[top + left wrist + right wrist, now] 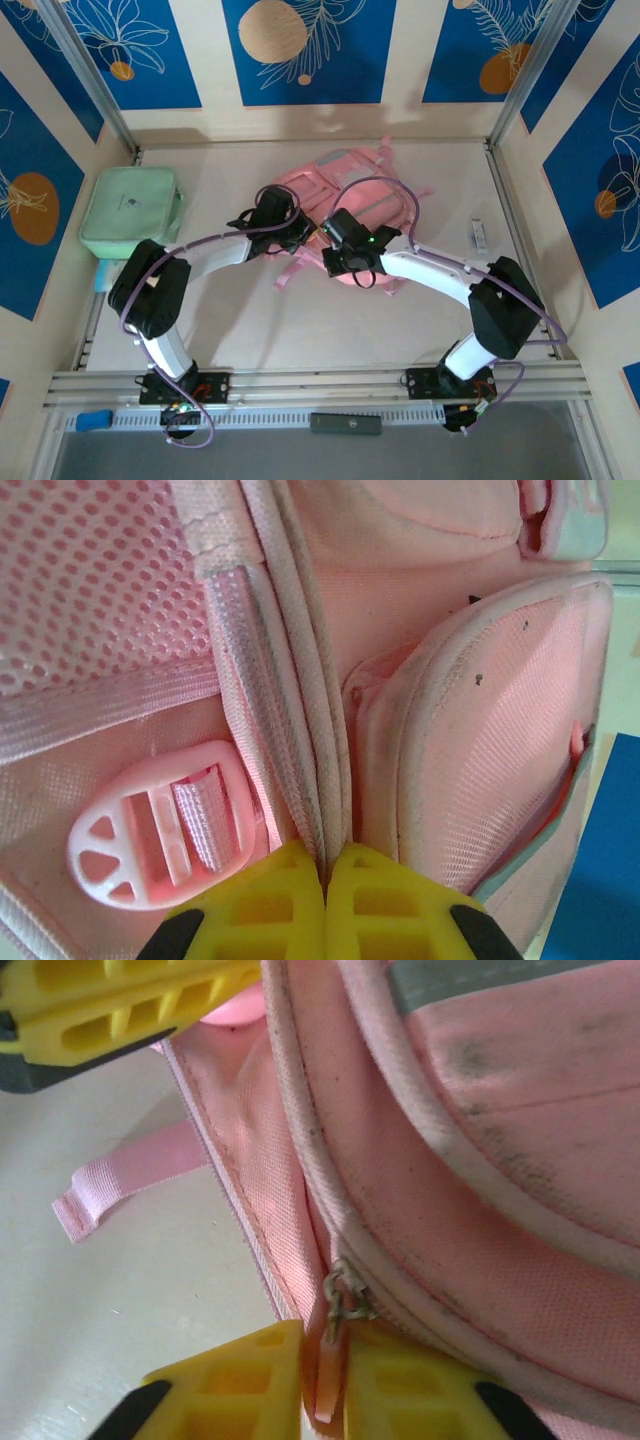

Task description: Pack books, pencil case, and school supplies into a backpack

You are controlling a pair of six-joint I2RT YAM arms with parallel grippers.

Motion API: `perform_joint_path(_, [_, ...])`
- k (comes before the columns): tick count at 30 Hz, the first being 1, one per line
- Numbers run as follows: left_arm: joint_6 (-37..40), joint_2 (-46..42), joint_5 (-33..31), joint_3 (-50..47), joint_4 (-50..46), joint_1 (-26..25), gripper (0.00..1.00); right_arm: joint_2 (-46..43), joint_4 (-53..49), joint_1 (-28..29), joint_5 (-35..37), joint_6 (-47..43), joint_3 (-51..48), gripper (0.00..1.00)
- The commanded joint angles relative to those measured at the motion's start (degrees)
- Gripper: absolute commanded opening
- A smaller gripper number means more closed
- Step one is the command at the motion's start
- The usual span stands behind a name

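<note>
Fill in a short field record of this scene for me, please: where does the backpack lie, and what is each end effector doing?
backpack: pink, lying mid-table, both arms reaching to it
left end effector: shut, pinching the backpack's piped seam, beside a pink plastic buckle
right end effector: shut on the zipper pull at the backpack's edge
strap: loose end lying on the table beside the backpack
mint green bag: at the table's left side, apart from the backpack
</note>
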Motion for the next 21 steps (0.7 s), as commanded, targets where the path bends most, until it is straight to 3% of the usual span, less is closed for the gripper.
perform_joint_path(1, [1.1, 0.4, -2.0, 1.4, 4.9, 1.0, 0.0, -0.5, -1.8, -0.9, -2.0, 2.8, 2.3, 0.22])
perform_joint_path(7, [0.8, 0.8, -1.9, 1.6, 5.4, 0.9, 0.0, 0.2, -1.6, -1.3, 0.8, 1.9, 3.1, 0.24])
perform_joint_path(11, [0.6, 0.9, -1.7, 1.6, 5.7, 0.9, 0.0, 1.2, -1.5, -0.7, 3.1, 0.5, 3.3, 0.17])
perform_joint_path(21, [0.6, 0.9, -2.0, 1.7, 5.2, 1.0, 0.0, 1.8, -2.3, 1.3, 5.9, 0.6, 0.0, 0.2])
